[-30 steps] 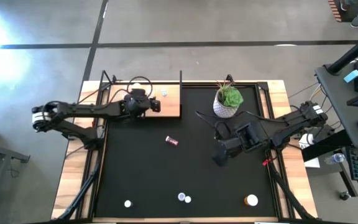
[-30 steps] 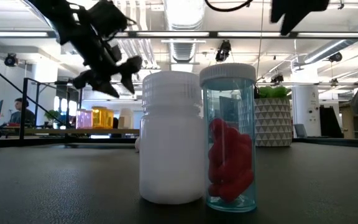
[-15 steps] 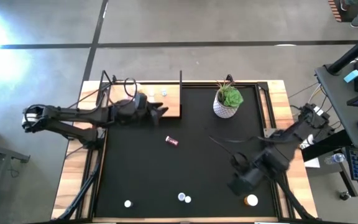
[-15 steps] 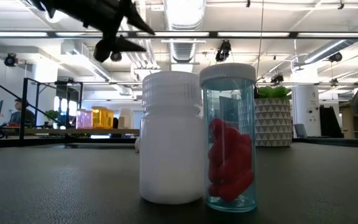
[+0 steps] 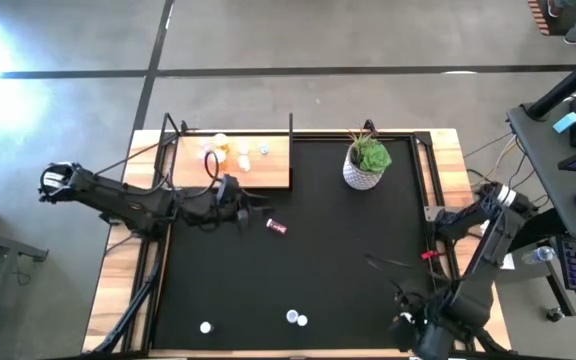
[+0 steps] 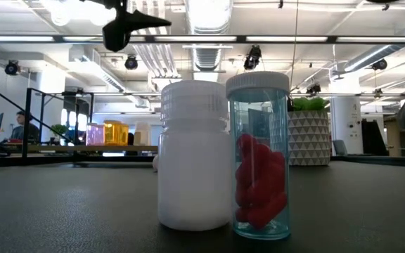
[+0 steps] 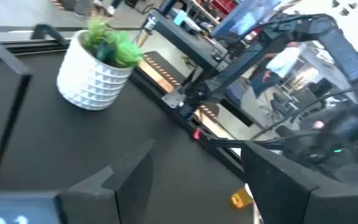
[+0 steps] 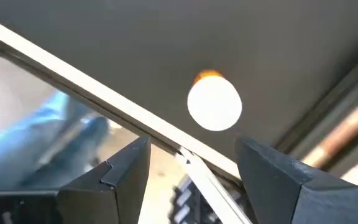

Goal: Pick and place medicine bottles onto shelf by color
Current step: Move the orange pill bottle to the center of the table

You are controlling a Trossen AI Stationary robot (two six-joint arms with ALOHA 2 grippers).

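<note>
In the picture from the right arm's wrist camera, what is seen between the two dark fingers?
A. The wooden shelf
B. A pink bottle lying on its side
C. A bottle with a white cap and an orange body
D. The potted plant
C: past the open right gripper, the round white cap of the orange bottle shows from above on the black mat, near the mat's edge.
</note>
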